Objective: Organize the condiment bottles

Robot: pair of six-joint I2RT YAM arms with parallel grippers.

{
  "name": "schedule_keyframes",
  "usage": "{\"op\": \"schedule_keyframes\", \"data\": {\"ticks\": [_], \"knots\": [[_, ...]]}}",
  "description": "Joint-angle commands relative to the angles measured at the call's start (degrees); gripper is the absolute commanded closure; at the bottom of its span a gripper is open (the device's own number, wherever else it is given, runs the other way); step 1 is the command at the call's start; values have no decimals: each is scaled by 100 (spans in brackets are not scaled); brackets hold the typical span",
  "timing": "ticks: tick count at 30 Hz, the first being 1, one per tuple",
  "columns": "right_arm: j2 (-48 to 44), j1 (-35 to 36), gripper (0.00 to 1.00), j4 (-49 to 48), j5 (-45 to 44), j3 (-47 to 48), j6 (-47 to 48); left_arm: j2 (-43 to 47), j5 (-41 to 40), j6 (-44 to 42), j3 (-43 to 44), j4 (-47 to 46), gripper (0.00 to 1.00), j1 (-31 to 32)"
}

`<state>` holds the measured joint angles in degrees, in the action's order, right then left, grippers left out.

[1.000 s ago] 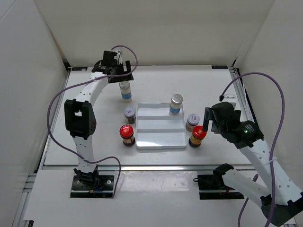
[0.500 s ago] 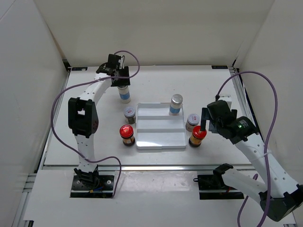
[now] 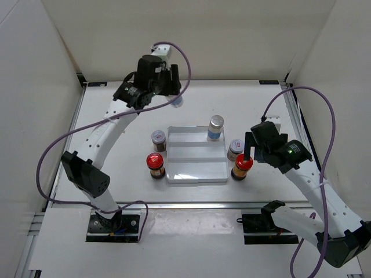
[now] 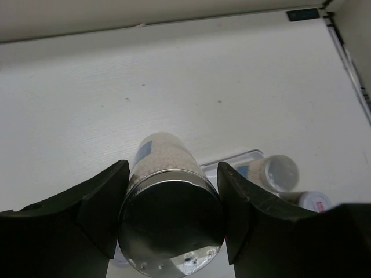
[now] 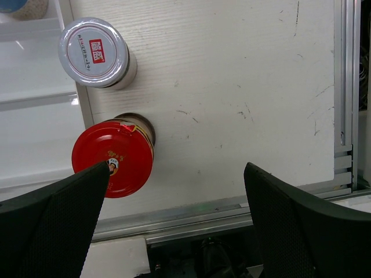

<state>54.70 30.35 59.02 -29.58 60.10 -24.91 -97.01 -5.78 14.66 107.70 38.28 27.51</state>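
Observation:
My left gripper [image 3: 169, 88] [image 4: 171, 188] is shut on a tall silver-capped bottle [image 3: 177, 101] [image 4: 169, 217], holding it in the air over the back of the table. A second silver-capped bottle [image 3: 215, 127] [image 4: 272, 172] stands on the top step of the white tray [image 3: 196, 169]. Two grey-lidded jars [image 3: 158, 139] [image 3: 236, 148] and two red-lidded jars [image 3: 155, 164] [image 3: 243, 166] flank the tray. My right gripper [image 3: 250, 149] [image 5: 177, 174] is open just right of the right red-lidded jar [image 5: 113, 165], its left finger overlapping the lid's edge; the grey-lidded jar [image 5: 93, 52] stands beyond.
White walls close in the table on three sides. A metal rail [image 5: 232, 211] runs along the near edge and another [image 3: 293, 116] along the right side. The right arm's purple cable [image 3: 330, 145] loops above the table's right edge.
My left gripper shut on the silver-capped bottle at the back left, lifted it off the table and carried it right. The right gripper stayed in place, still open.

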Motion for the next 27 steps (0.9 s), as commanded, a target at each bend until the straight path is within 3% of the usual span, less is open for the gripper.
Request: {"op": "schedule_keyframes", "data": {"ticks": [1, 9, 15, 25, 27], "knots": [[-20, -20, 0, -40, -21, -24, -41, 51, -168, 169, -300, -93, 80, 500], [-73, -20, 0, -40, -21, -24, -41, -204, -810, 512, -1101, -207, 86, 914], [-73, 33, 0, -40, 32, -24, -41, -335, -863, 512, -1541, -585, 77, 914], [-73, 33, 0, -40, 32, -24, -41, -705, -986, 565, -1594, -699, 76, 914], [-73, 33, 0, -40, 32, -24, -41, -705, -986, 565, -1594, -752, 72, 914]]}}
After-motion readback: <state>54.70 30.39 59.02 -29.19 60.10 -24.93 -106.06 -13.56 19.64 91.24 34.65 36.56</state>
